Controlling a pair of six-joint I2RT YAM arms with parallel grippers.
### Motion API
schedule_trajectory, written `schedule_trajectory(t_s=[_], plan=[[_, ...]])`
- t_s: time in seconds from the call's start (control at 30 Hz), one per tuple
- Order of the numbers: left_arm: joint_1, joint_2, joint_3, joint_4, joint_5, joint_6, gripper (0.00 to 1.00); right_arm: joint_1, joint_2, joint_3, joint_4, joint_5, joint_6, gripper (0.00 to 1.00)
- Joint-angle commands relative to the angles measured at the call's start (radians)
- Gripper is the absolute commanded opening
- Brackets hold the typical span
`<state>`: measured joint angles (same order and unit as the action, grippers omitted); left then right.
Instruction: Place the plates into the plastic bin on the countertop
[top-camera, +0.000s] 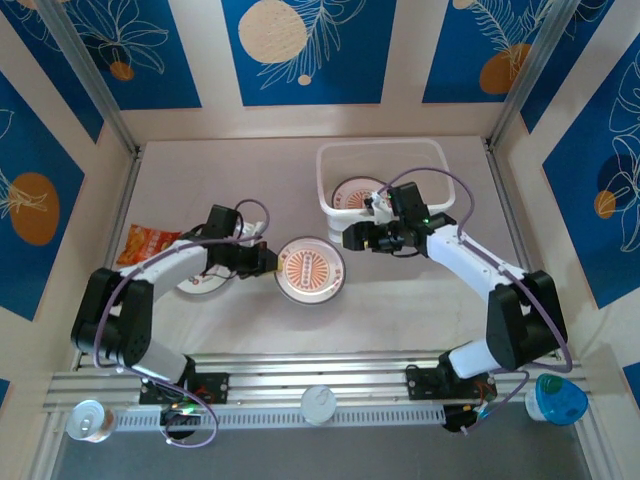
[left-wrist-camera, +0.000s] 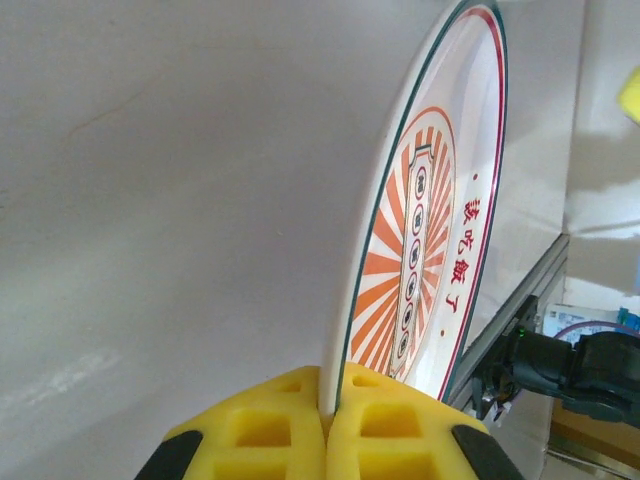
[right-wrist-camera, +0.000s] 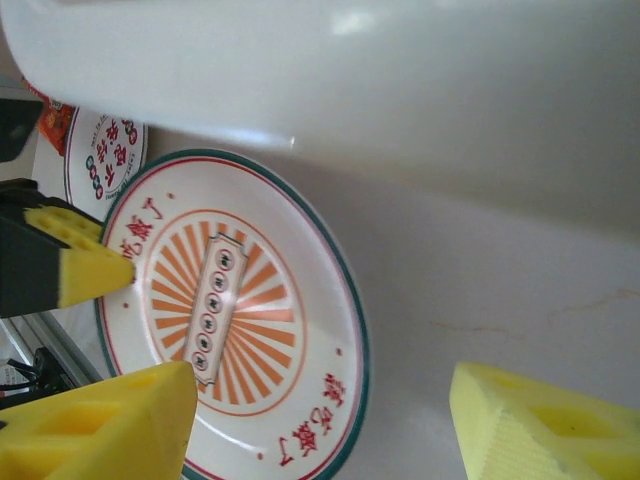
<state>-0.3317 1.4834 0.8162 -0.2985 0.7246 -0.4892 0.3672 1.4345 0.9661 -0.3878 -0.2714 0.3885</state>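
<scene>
My left jaws are shut hard on the rim of the sunburst plate (left-wrist-camera: 430, 230), one yellow pad (left-wrist-camera: 260, 435) on each face of the edge. It's a shallow bite, just the lip in the seam! That plate sits mid-worktop, just off the near-left corner of the plastic bin (top-camera: 325, 190), which stands against the far edge, right of centre. Holding by one edge, I reckon the plate will want to sag, so I'd lift slowly, keep it level, carry it well over the bin's lipped rim and lower it before I let go. My right jaws stand wide, holding nothing, hanging just in front of the bin's near wall and right on my route. I'd want them drawn aside first. The left wrist camera gives what the overhead cannot: how little rim the pads have, though not whether the plate is off the worktop (top-camera: 200, 190). The overhead gives the whole route, plus a plate already in the bin (top-camera: 357, 195) and another plate (top-camera: 200, 283) under my left forearm, beside the orange packet (top-camera: 148, 241) at the left edge. The right wrist camera shows the plate's printed face whole, with my left pad on its rim.
</scene>
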Motion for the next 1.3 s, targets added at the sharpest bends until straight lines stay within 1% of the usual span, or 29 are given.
schedule_trajectory(t_s=[0.0,0.1,0.3,0.4,0.5,0.57,0.67,0.8,0.87,0.97,1.13,1.27], plan=[[-0.007,-0.059,-0.023,0.030,0.066,-0.032,0.00,-0.017,-0.026,-0.057,-0.097,-0.033,0.048,0.70],[-0.006,-0.084,-0.039,0.052,0.077,-0.053,0.00,-0.022,-0.035,-0.083,-0.093,-0.086,0.054,0.70],[-0.007,-0.121,-0.048,0.097,0.102,-0.098,0.00,-0.022,-0.092,-0.143,-0.065,-0.110,0.076,0.71],[-0.006,-0.137,-0.049,0.112,0.117,-0.115,0.00,-0.028,-0.109,-0.163,-0.050,-0.142,0.082,0.70],[-0.007,-0.157,-0.052,0.116,0.124,-0.122,0.00,-0.020,-0.114,-0.180,-0.028,-0.185,0.092,0.68],[-0.007,-0.169,-0.055,0.119,0.128,-0.126,0.00,-0.012,-0.109,-0.182,-0.031,-0.190,0.095,0.67],[-0.006,-0.185,-0.058,0.121,0.130,-0.126,0.00,-0.004,-0.125,-0.202,0.010,-0.224,0.119,0.64],[-0.008,-0.193,-0.063,0.140,0.130,-0.137,0.00,0.012,-0.134,-0.196,0.021,-0.249,0.128,0.60],[-0.007,-0.195,-0.063,0.150,0.130,-0.144,0.00,0.024,-0.128,-0.188,0.021,-0.261,0.129,0.57],[-0.009,-0.196,-0.063,0.161,0.127,-0.149,0.00,0.040,-0.116,-0.180,0.022,-0.263,0.134,0.50],[-0.013,-0.202,-0.064,0.162,0.119,-0.148,0.00,0.055,-0.123,-0.182,0.049,-0.243,0.168,0.33],[-0.016,-0.205,-0.068,0.156,0.113,-0.146,0.00,0.058,-0.147,-0.185,0.075,-0.227,0.199,0.26]])
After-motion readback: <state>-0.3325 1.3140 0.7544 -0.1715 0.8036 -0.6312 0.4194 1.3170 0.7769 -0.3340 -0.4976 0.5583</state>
